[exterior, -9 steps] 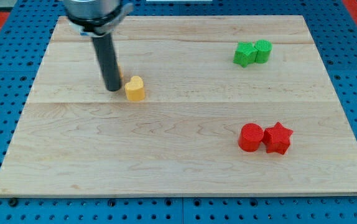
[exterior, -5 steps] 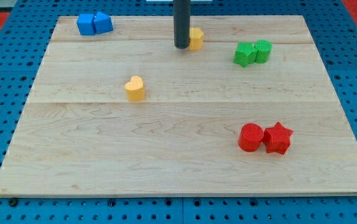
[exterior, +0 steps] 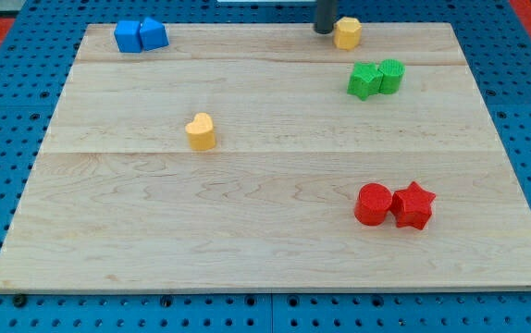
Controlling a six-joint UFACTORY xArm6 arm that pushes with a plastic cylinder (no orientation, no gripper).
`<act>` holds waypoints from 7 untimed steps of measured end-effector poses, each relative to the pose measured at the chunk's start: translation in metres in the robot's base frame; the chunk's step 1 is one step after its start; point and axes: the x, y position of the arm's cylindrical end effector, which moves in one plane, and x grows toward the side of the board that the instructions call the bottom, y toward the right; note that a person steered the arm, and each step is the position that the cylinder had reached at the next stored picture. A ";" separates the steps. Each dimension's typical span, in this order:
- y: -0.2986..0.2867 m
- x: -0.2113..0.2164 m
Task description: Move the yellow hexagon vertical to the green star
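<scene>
1. My tip (exterior: 324, 31) is seen at the view's top edge, touching the left side of the yellow hexagon (exterior: 346, 32); nothing is held, a bare rod only.
2. Yellow hexagon is placed near the board's (exterior: 247, 231) top edge, just above the green star (exterior: 364, 81).
3. Green star is touched by a green cylinder (exterior: 390, 76) on its right.
4. Yellow heart (exterior: 201, 131) is seen left of centre.
</scene>
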 end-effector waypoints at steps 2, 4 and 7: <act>-0.028 0.020; -0.124 0.165; -0.196 0.235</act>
